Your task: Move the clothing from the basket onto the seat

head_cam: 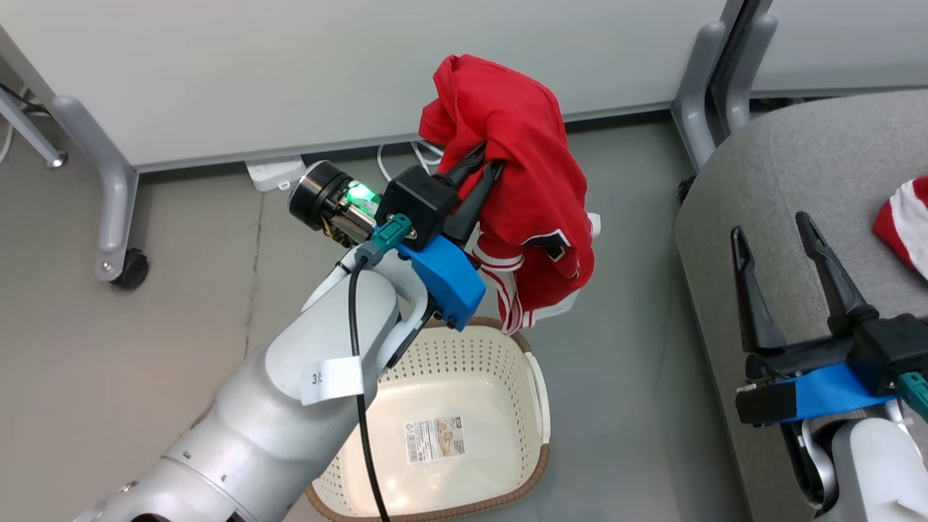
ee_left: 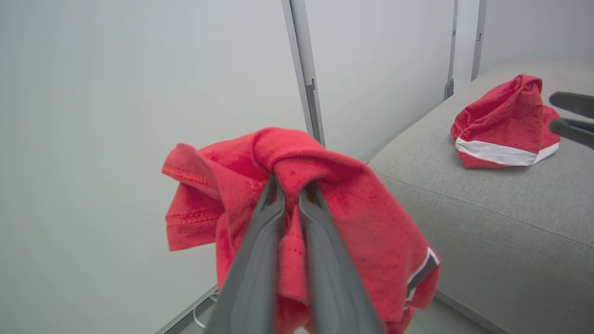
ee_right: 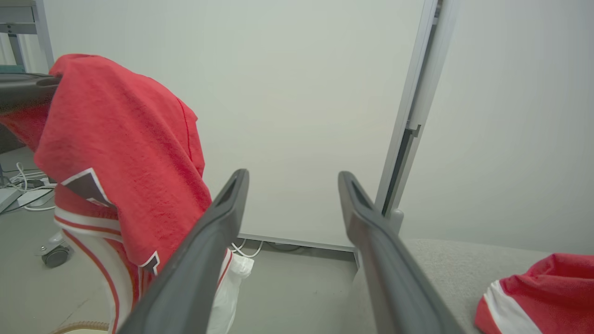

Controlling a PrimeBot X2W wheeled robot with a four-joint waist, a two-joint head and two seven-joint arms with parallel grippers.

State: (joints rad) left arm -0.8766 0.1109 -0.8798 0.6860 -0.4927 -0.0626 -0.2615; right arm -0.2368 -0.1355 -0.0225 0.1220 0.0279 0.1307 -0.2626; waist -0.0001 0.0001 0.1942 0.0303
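Clothing (head_cam: 522, 181), red w/ white trim, is hanging clamped in left pincer (head_cam: 487, 165), high above basket (head_cam: 540, 406), not yet over seat (head_cam: 797, 159). Best play, I reckon: carrying it high so the dangling hem's clearing the seat edge, swinging right, dropping beside other red piece (head_cam: 906, 217). Left arm (head_cam: 304, 377) is reaching fwd & up, fingers angling up-right. Right pincer (head_cam: 770, 226) is hovering spread wide, empty, over seat.

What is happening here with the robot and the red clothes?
The robot's left hand is shut on a red garment, holding it in the air above the basket. A second garment already lies on the grey seat. The right hand is open and empty, over the seat.
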